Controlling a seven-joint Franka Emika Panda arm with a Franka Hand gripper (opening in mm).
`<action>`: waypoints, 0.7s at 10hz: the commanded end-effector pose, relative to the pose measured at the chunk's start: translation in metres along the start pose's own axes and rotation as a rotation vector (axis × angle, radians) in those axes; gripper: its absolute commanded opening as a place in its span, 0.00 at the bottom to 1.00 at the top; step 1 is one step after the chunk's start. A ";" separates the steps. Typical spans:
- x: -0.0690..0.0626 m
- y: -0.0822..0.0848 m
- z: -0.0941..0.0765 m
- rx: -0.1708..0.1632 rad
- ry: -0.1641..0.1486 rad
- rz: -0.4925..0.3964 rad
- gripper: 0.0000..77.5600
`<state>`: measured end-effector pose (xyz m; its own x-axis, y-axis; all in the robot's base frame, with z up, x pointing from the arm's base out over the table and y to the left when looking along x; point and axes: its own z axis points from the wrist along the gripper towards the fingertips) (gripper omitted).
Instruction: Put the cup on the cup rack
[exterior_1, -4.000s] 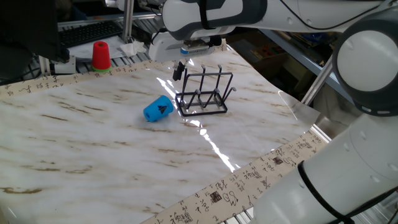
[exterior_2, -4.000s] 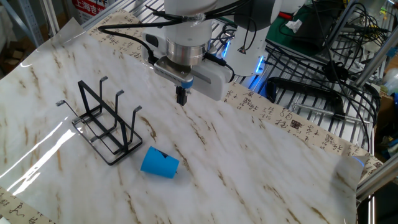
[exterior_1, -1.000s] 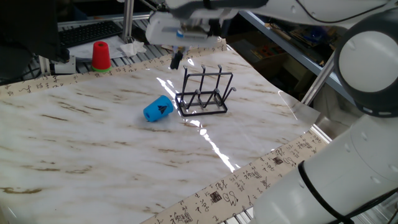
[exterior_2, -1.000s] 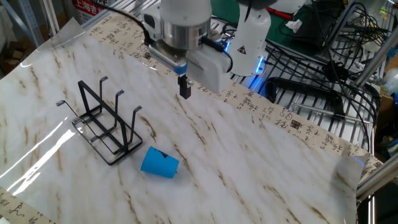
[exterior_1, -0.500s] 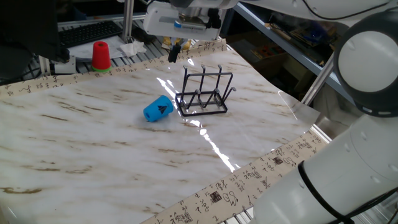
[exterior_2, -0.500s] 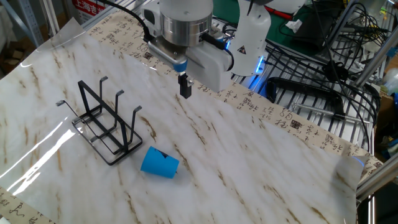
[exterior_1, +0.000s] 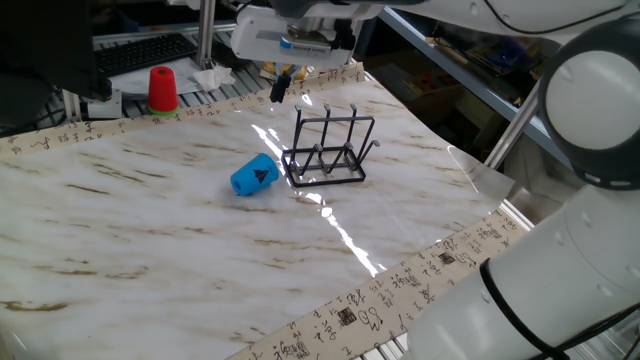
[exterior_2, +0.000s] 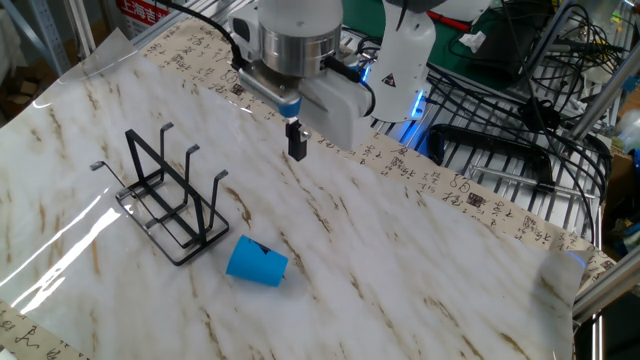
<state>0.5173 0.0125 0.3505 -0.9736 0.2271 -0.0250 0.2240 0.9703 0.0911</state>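
A red cup stands beyond the marble tabletop's far edge; the tabletop (exterior_1: 150, 250) carries, from left to right, the blue cup (exterior_1: 254, 175) lying on its side and the black wire cup rack (exterior_1: 330, 150) just beside it at its three o'clock. Gripper (exterior_1: 279, 86) hangs in the air at about twelve o'clock from the blue cup, well apart from it, its fingers pressed together and holding nothing.

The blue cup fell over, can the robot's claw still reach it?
Probably yes. The cup lies on its side beside the cup rack, with nothing over it. The gripper hangs above the table, holding nothing.
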 end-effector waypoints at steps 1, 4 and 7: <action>-0.001 0.000 -0.001 -0.034 -0.053 0.051 0.00; -0.001 0.000 -0.001 -0.060 -0.025 0.151 0.00; -0.001 0.000 -0.001 -0.086 -0.015 0.189 0.00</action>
<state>0.5173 0.0125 0.3506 -0.9192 0.3928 -0.0273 0.3838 0.9093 0.1611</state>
